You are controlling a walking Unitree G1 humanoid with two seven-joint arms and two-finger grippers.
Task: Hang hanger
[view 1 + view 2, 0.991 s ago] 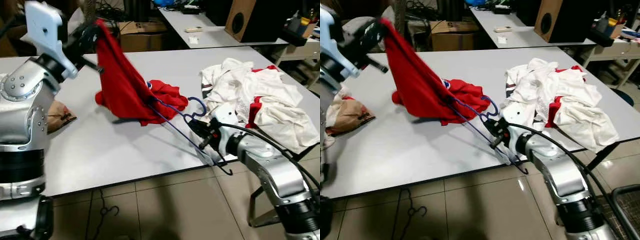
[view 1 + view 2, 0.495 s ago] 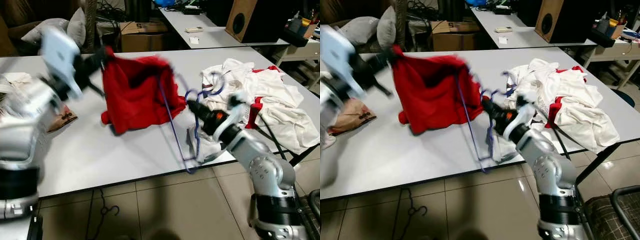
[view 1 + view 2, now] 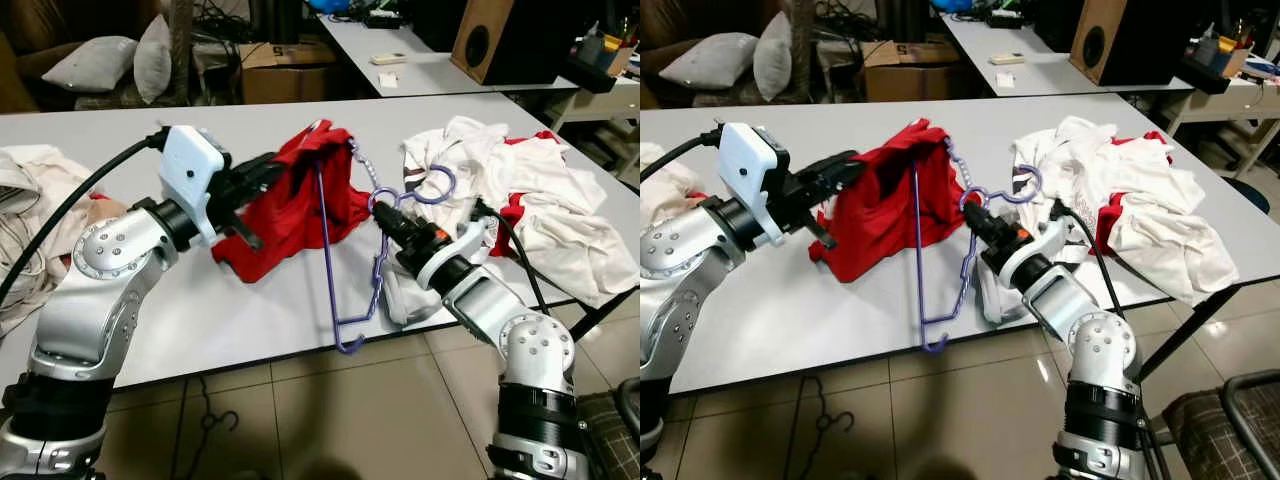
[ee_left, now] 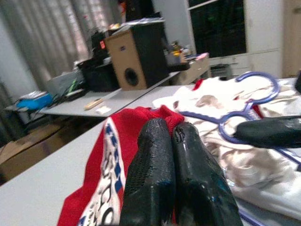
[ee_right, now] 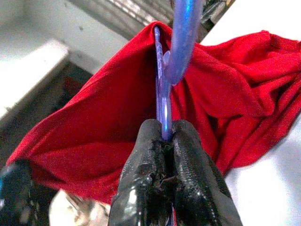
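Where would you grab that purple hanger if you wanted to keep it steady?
Probably at the neck just under the hook, coming from the robot's right, where the right pincer already clamps the purple hanger. That short, stiff stretch lets a pinch control the whole frame. One arm is buried in the red shirt, which is pinched by the left pincer, and the other hangs off the table edge.

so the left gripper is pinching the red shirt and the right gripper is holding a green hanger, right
Not quite: the hanger is blue-purple, not green, as the right wrist view shows. The rest holds: the left gripper is pinching the red shirt, and the right gripper is shut on the hanger.
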